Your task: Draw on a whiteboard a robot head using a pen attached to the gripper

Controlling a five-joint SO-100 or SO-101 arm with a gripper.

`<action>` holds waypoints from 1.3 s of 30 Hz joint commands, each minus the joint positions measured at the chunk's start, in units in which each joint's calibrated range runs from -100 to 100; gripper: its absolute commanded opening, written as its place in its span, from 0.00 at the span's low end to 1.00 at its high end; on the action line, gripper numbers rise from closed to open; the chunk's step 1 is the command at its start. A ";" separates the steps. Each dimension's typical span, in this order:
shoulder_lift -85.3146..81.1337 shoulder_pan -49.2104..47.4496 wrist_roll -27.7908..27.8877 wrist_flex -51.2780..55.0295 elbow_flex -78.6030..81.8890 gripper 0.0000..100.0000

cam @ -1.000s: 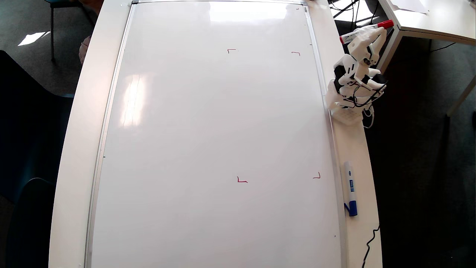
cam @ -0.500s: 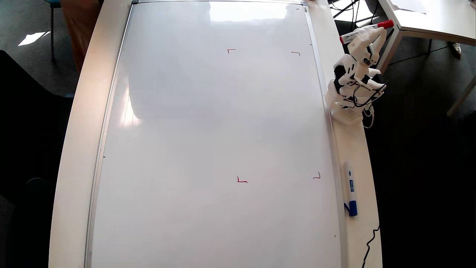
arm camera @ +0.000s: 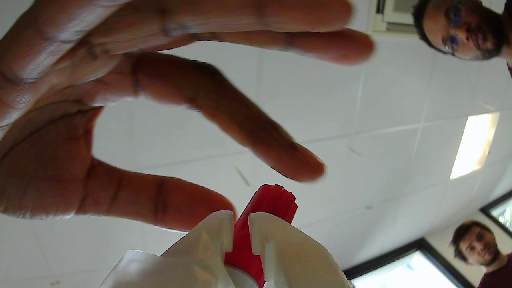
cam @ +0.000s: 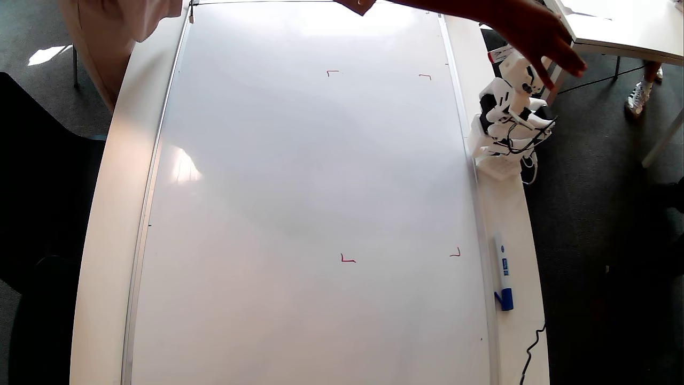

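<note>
Overhead, blue-capped marker label unreadable; gripper clamps pen

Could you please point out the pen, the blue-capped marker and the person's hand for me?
pen [arm camera: 262, 218], wrist view, on its red end.
blue-capped marker [cam: 503, 267], overhead view, on its white barrel.
person's hand [cam: 537, 33], overhead view, on its back.

From my remote seat the whiteboard reads as glossy and smooth, throwing back soft glare, with a thin brushed-metal frame at its edges. The tabletop around it looks like matt white laminate. At the far right the gripper is white printed plastic, faintly grainy and dull in the wrist view. Between its fingers the pen shows ribbed, shiny red plastic. The marker near the right edge looks like smooth plastic with a blue cap
</note>
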 commanded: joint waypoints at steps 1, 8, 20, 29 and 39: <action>-0.10 -0.06 0.12 -0.75 0.37 0.01; -0.10 -0.06 0.12 -0.75 0.37 0.01; -0.01 -0.36 0.12 -0.75 0.37 0.01; -0.01 -0.58 0.12 -0.75 0.37 0.01; 4.26 -0.06 -0.15 12.19 -14.34 0.01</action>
